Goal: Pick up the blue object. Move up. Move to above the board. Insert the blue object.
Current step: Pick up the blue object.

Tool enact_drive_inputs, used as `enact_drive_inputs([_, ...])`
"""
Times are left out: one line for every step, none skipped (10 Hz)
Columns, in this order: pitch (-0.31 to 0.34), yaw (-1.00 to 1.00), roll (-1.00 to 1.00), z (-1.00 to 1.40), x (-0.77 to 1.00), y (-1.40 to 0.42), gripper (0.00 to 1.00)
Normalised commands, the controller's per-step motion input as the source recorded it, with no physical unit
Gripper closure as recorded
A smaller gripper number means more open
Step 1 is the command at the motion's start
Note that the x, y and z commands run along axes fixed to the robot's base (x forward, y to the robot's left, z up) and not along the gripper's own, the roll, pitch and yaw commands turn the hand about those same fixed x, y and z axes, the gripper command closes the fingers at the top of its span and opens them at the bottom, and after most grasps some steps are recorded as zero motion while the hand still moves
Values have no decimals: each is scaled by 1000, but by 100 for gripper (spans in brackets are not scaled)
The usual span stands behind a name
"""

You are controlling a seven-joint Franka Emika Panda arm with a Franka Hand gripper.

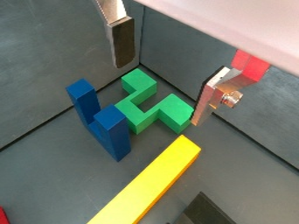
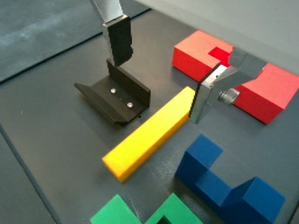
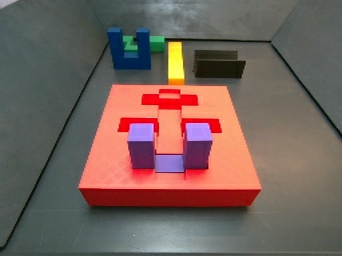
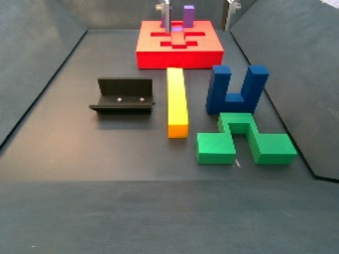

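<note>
The blue object (image 4: 239, 89) is a navy U-shaped block that stands prongs up on the dark floor, next to the green block (image 4: 241, 139). It also shows in both wrist views (image 1: 103, 118) (image 2: 222, 179) and at the far end of a side view (image 3: 130, 48). The board (image 3: 167, 150) is a big red slab with recesses; a purple U-shaped block (image 3: 167, 145) sits in it. My gripper (image 1: 166, 74) (image 2: 163, 70) is open and empty. It hangs high above the area of the blue block and the yellow bar, apart from the blue object.
A long yellow bar (image 4: 176, 99) lies between the fixture (image 4: 123, 96) and the blue object. The fixture also shows under one finger in a wrist view (image 2: 114, 96). Grey walls enclose the floor on all sides.
</note>
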Motion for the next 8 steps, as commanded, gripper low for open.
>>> enact_drive_inputs([4, -11, -51, -163, 6, 0, 0])
enact_drive_inputs([10, -46, -33, -260, 0, 0, 0])
enact_drive_inputs([0, -111, 0, -360, -71, 0, 0])
enact_drive_inputs([-41, 0, -4, -449, -209, -371, 0])
enact_drive_inputs([-27, 0, 0, -434, -117, -429, 0])
enact_drive_inputs([-50, 0, 0, -417, -263, -380, 0])
enact_drive_inputs([-96, -9, 0, -349, -417, -243, 0])
enact_drive_inputs([-67, -29, 0, -246, -251, -51, 0])
